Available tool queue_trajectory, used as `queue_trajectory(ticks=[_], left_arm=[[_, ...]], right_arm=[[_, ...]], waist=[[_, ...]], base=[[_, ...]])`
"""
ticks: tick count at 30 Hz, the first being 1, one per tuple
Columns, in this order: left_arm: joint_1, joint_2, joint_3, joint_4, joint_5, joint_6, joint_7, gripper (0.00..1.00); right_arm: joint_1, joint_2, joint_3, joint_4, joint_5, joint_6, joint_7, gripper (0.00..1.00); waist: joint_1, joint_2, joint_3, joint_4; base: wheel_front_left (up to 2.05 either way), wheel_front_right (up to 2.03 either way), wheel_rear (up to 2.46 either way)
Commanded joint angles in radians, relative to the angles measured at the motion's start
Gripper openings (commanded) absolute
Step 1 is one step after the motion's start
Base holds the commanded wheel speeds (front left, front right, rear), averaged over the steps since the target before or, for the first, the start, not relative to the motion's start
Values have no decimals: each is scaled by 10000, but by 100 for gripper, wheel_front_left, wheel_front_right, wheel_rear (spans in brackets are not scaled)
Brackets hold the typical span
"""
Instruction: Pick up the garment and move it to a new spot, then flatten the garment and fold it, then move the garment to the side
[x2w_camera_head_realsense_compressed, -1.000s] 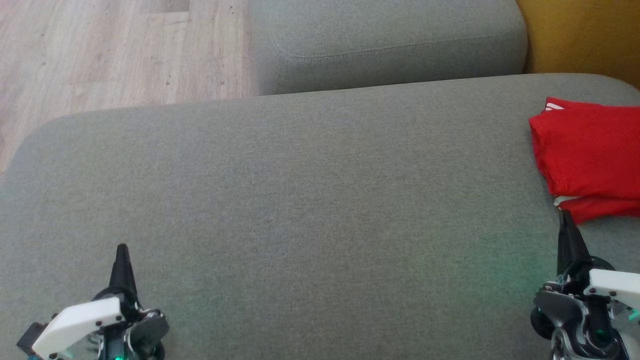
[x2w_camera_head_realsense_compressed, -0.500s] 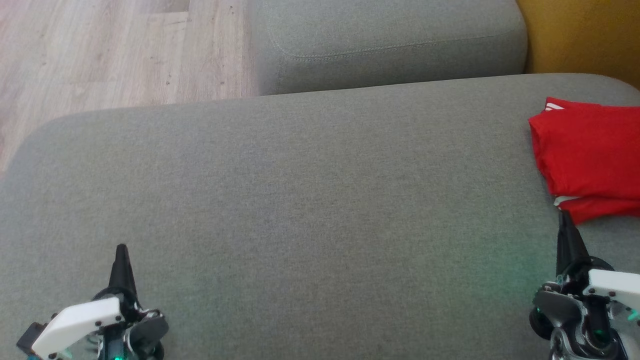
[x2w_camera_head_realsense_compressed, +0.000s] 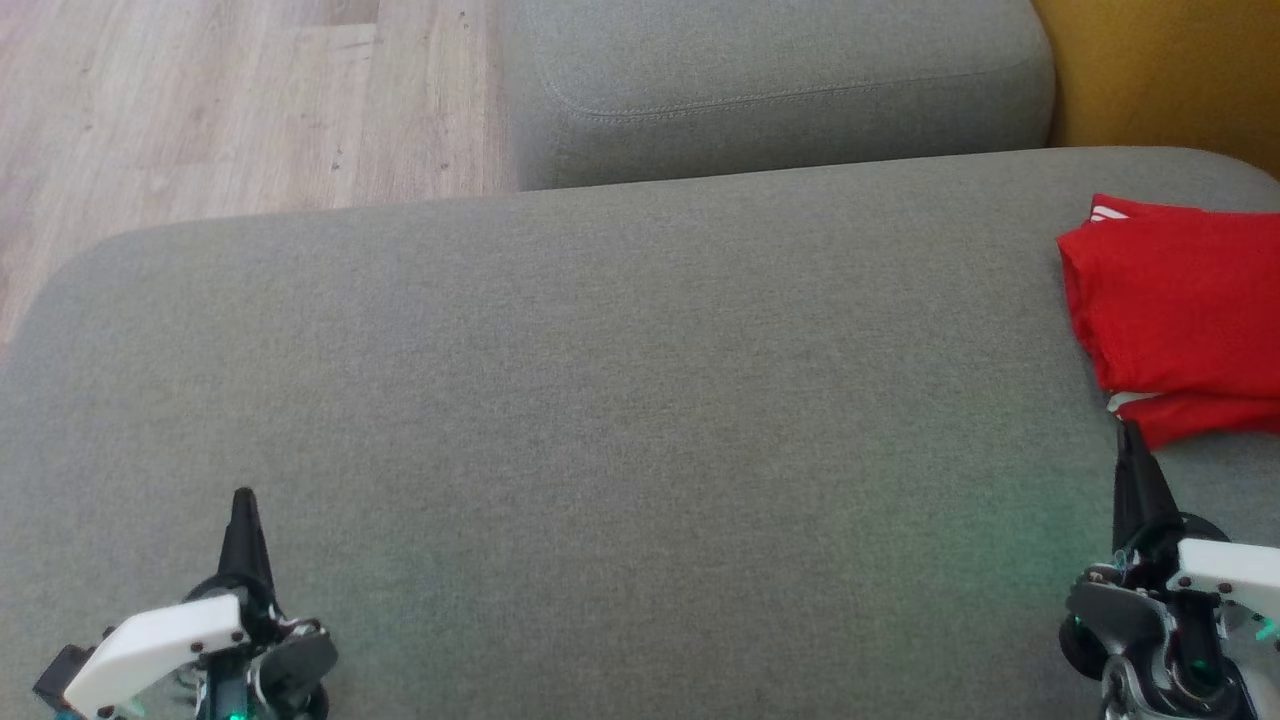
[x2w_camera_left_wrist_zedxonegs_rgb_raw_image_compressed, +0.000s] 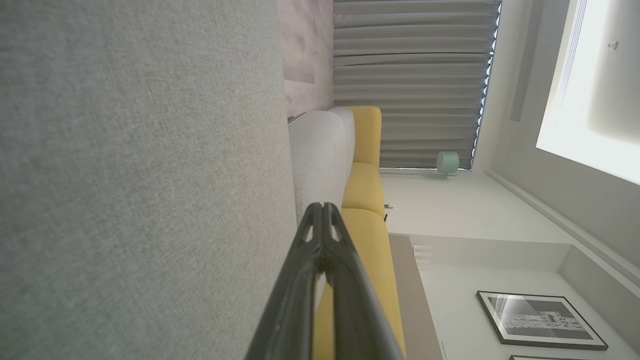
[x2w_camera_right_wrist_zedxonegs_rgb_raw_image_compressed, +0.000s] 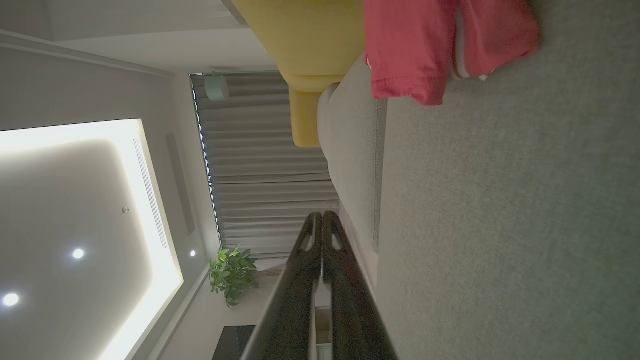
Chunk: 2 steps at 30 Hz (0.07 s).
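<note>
**One folded garment (x2w_camera_head_realsense_compressed: 1180, 310) at the right edge of the seat (x2w_camera_head_realsense_compressed: 600, 400)**

It looked soft, light and limp, likely to unfold if pinched by one layer; gripping through all layers at its side edges seemed safest. The right gripper (x2w_camera_head_realsense_compressed: 1129, 432) sat just beside its near corner, closed and empty; the left gripper (x2w_camera_head_realsense_compressed: 243, 498), also closed, rested near the near-left corner.

Grey sofa (x2w_camera_head_realsense_compressed: 600, 350) beside pale wooden floor (x2w_camera_head_realsense_compressed: 200, 100) (a yellow seat (x2w_camera_head_realsense_compressed: 1160, 70) adjoins it), curtains (x2w_camera_left_wrist_zedxonegs_rgb_raw_image_compressed: 410, 75) beyond.
</note>
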Motion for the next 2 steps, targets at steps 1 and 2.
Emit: queue_trajectory(ticks=[1,2], left_arm=[[-506,71,354,-282,116,-69,61,0],[-506,70,356,-282,118,-69,63,0]], right_arm=[[-497,-38,181,-375,-81,-7,40,0],[-497,-37,179,-375,-82,-7,41,0]], waist=[[0,0,0,0],[0,0,0,0]], base=[[0,0,0],[0,0,0]])
